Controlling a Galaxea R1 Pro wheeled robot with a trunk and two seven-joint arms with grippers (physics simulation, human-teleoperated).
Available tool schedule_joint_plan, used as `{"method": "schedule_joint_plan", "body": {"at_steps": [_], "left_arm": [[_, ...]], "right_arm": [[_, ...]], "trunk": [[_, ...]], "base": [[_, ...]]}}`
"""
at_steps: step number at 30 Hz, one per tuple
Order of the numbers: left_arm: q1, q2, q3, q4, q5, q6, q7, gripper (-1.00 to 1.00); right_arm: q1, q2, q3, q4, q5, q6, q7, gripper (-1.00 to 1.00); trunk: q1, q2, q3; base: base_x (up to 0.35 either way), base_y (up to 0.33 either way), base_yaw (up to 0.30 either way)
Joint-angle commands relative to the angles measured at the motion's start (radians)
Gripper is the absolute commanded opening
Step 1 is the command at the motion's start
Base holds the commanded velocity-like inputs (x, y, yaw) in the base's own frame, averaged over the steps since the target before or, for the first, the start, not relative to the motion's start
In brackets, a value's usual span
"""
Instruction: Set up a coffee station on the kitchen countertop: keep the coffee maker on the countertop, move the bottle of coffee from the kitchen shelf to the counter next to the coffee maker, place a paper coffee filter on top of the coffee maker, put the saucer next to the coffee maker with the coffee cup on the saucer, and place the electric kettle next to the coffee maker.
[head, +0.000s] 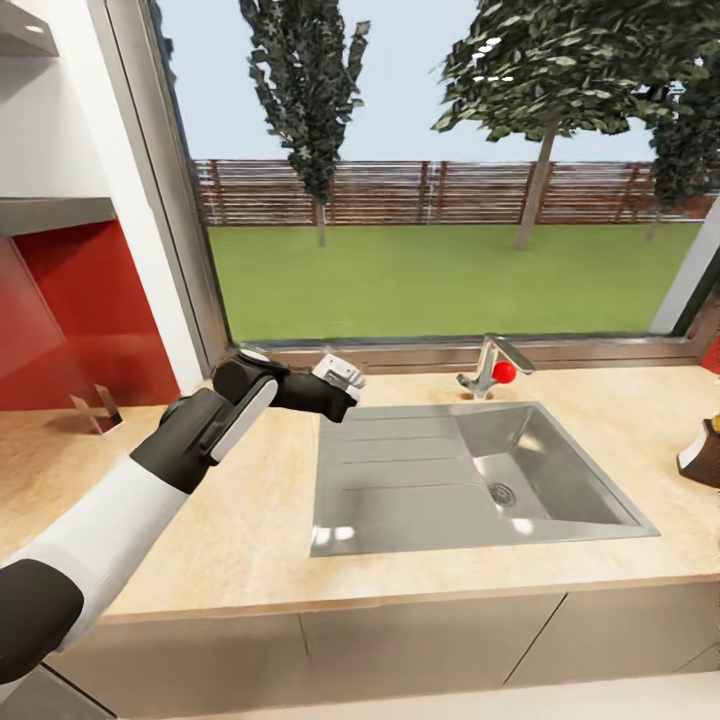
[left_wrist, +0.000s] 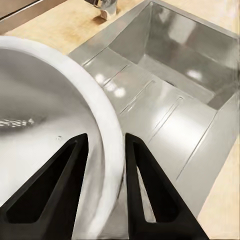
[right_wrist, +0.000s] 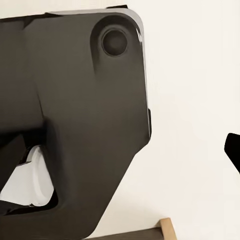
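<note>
1. The left claw (left_wrist: 105, 180) holds the saucer (left_wrist: 45, 115): in the left wrist view its two black fingers (left_wrist: 150, 190) sit one on each side of the white rim, closed on it.
2. In the head view the left arm (head: 200, 430) reaches over the tabletop (head: 230, 520), with its wrist near the left edge of the steel sink (head: 470, 470). The saucer shows there as a small white piece (head: 338, 371) at the claw tip.
3. The saucer hangs above the sink's ribbed drainboard, clear of the surface.
4. The right claw cannot be judged open or closed: the right wrist view shows a dark robot housing (right_wrist: 75, 125) and a pale wall.
5. A faucet (head: 492, 368) with a red knob stands behind the sink, below the window (head: 440, 170). A dark and white holder with something yellow in it sits at the tabletop's right edge.
6. The coffee maker is absent from these views, so the placing spot is unknown.
7. Risk: the grip is on the rim alone. A fast swing or a tilt of the wrist may let the saucer slip and drop into the sink.
8. Risk: a low carry over the sink may knock the saucer against the faucet or the sink edge.
</note>
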Motion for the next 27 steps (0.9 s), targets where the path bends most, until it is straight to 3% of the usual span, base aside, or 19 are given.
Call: {"method": "schedule_joint_plan", "body": {"at_steps": [1, 6, 11, 14, 18, 22, 23, 24, 25, 27], "left_arm": [[0.012, 0.0, -0.001, -0.001, -0.004, -0.001, -0.003, -1.0], [0.07, -0.004, 0.002, -0.011, -0.005, -0.009, 0.006, -1.0], [0.134, 0.002, 0.012, -0.044, -0.005, -0.046, 0.084, -1.0], [0.228, 0.002, 0.007, -0.111, -0.004, -0.102, 0.12, -1.0], [0.337, 0.002, -0.01, -0.198, -0.002, -0.128, 0.122, -1.0], [0.388, 0.004, -0.03, -0.219, -0.001, -0.147, 0.115, -1.0], [0.402, 0.006, -0.032, -0.22, -0.001, -0.172, 0.114, -1.0], [0.426, 0.01, -0.034, -0.221, -0.001, -0.228, 0.109, -1.0], [0.46, 0.022, -0.036, -0.222, -0.002, -0.313, 0.066, -1.0], [0.475, 0.033, -0.038, -0.221, -0.009, -0.345, 0.013, -1.0]], "right_arm": [[-0.001, 0.0, -0.005, 0.001, -0.006, -0.005, -0.001, 1.0], [-0.001, 0.0, -0.004, 0.001, -0.006, -0.005, -0.001, 1.0], [-0.001, 0.0, -0.004, 0.001, -0.006, -0.005, -0.001, 1.0], [-0.001, 0.0, -0.005, 0.001, -0.006, -0.005, -0.001, 1.0], [-0.001, 0.002, -0.005, 0.0, -0.006, -0.005, -0.002, 1.0], [-0.001, 0.002, -0.005, 0.0, -0.006, -0.005, -0.002, 1.0], [-0.001, 0.002, -0.005, 0.0, -0.006, -0.005, -0.002, 1.0], [-0.001, 0.002, -0.005, 0.0, -0.006, -0.005, -0.002, 1.0], [-0.001, 0.003, -0.005, -0.001, -0.007, -0.006, -0.002, 1.0], [-0.001, 0.003, -0.005, -0.001, -0.006, -0.006, -0.002, 1.0]], "trunk": [[0.001, -0.002, 0.0], [0.001, -0.002, 0.007], [0.001, -0.002, 0.015], [0.001, -0.002, 0.02], [0.001, -0.002, 0.026], [0.001, -0.002, 0.032], [0.001, -0.002, 0.034], [0.001, -0.002, 0.035], [0.001, -0.002, 0.037], [0.001, -0.002, 0.04]], "base": [[-0.001, -0.001, -0.066], [0.0, 0.0, -0.066], [0.0, 0.0, -0.066], [0.0, 0.0, -0.065], [0.0, 0.0, -0.062], [0.0, 0.0, -0.019], [0.0, 0.0, -0.005], [0.0, 0.0, -0.003], [0.0, 0.0, -0.001], [0.0, 0.0, 0.0]]}}
